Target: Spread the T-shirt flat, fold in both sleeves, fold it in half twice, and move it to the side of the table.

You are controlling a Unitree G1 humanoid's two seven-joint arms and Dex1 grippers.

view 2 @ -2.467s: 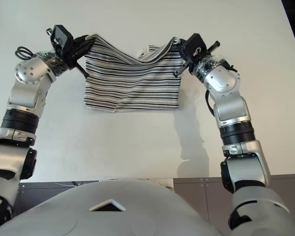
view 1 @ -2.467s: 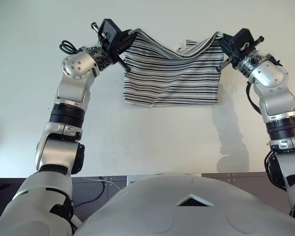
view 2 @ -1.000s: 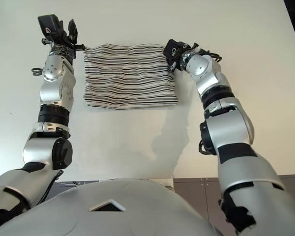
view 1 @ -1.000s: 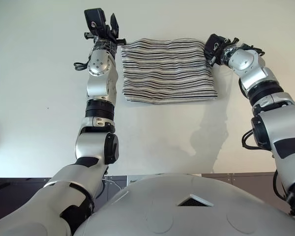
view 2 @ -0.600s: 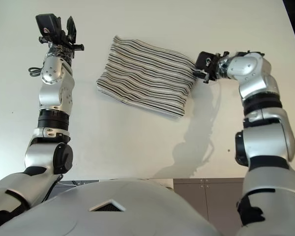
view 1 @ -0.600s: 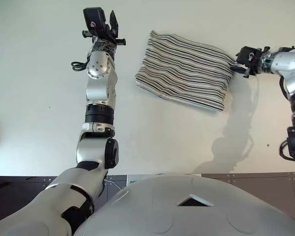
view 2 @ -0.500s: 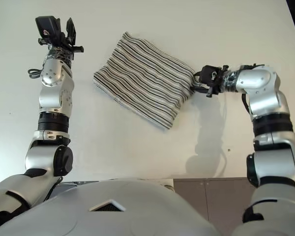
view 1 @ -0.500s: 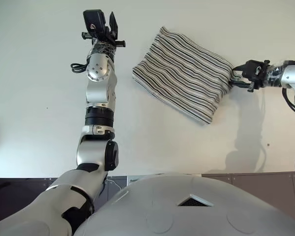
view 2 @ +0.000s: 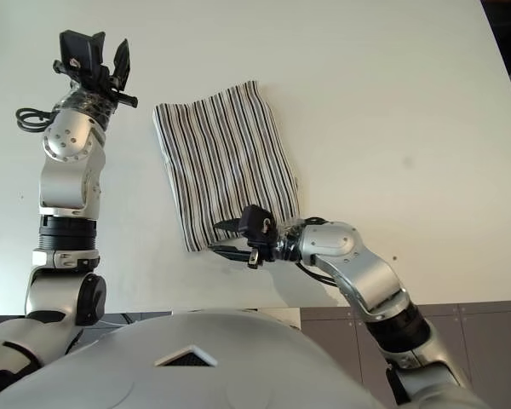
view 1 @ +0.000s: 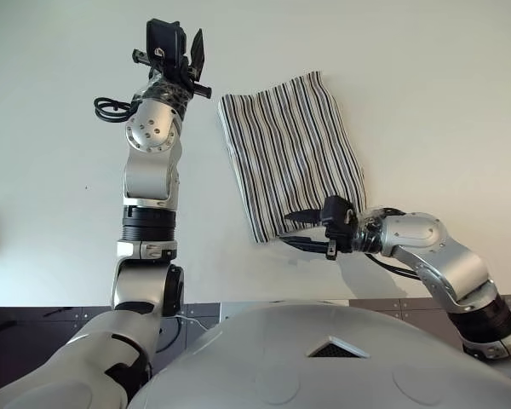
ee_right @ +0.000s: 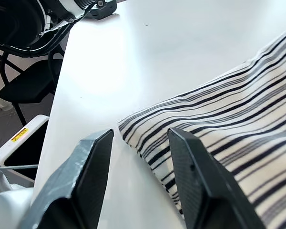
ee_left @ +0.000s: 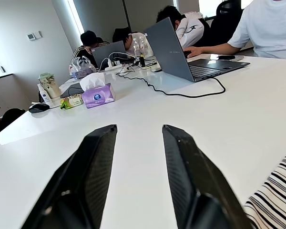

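The T-shirt (view 1: 289, 145) lies lengthwise away across the bench (view 1: 434, 102), near corner just ahead of the spread right tool (view 1: 288, 227) (left tool (view 1: 187, 53), also spread, hangs farther off).

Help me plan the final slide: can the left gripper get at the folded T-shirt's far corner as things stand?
Probably yes. The left gripper, open, is close beside the far left corner of the T-shirt, with bare table between. The right gripper is at the near end, out of the way.
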